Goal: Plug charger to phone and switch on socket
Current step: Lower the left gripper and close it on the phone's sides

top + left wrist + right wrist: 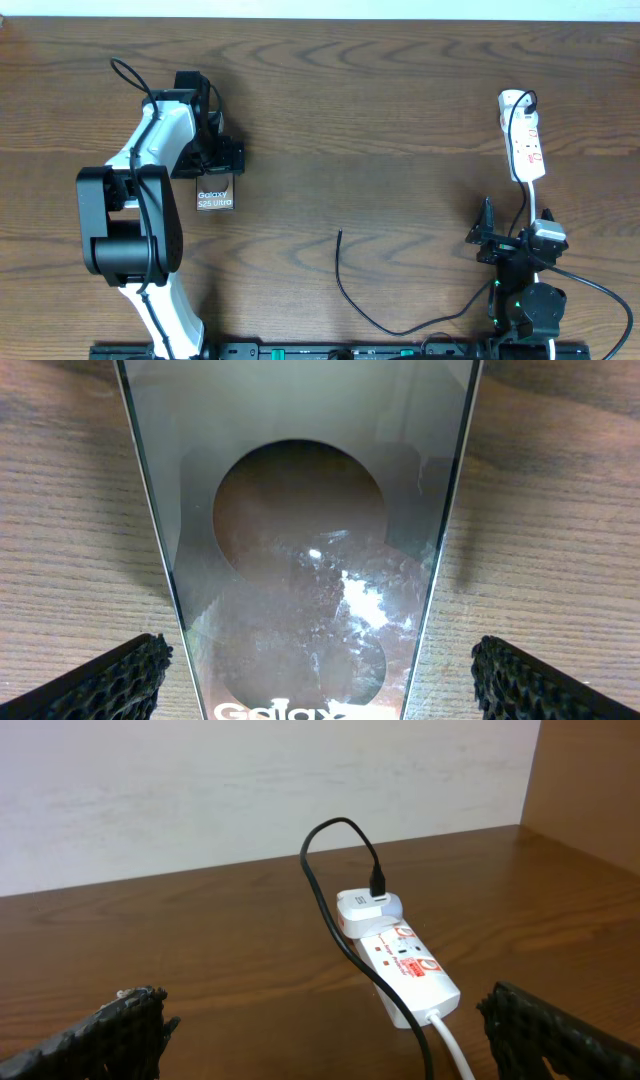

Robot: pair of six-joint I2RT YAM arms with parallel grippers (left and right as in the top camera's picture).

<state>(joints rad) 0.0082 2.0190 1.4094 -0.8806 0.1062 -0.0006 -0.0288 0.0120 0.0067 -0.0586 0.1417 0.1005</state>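
Overhead: L gripper (213,160) over phone (215,198), left side of table (400,100). Charger (350,295) tip lies loose mid-table, well apart from phone. Socket (523,145) far right.
L wrist: fingers (120,680) spread, flanking phone, no contact.
R wrist: R gripper (330,1030) wide apart, facing socket.

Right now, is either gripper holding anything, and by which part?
Nothing is held. The left gripper straddles the phone, open; the right gripper is open and empty.

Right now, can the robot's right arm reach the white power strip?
Probably yes. The right gripper is open and faces the socket, with only bare table, the thin black cable of the charger and the strip's own white cord between them. Nothing tall blocks the way.
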